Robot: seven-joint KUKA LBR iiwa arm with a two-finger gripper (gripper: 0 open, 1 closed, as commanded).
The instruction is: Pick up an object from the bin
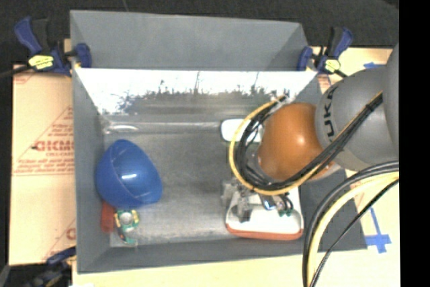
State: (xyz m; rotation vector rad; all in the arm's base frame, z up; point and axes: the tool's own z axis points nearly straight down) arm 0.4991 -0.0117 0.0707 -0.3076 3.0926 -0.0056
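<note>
Directly under the gripper [243, 206] lies a flat white piece [269, 230] with an orange rim, in the bin's [195, 178] front right corner, close against the front wall. The gripper is low over its left end and may be touching it, but I cannot tell how far open the gripper is, or whether it has hold of anything.

The risk I see is the corner itself. The piece lies flat near two walls, so a grip taken at one end could tip it or let it slide against the front wall. The arm's looped cables [236, 151] hang close above and could brush the right wall.

A second white object [230, 129] sits just behind, partly under the arm. The middle of the bin floor is bare, giving room to draw leftward. Well apart, by the left wall, are a blue helmet-shaped shell [127, 175], and in the front left corner a red piece [107, 217] and a small green-and-yellow trinket [126, 222].
</note>
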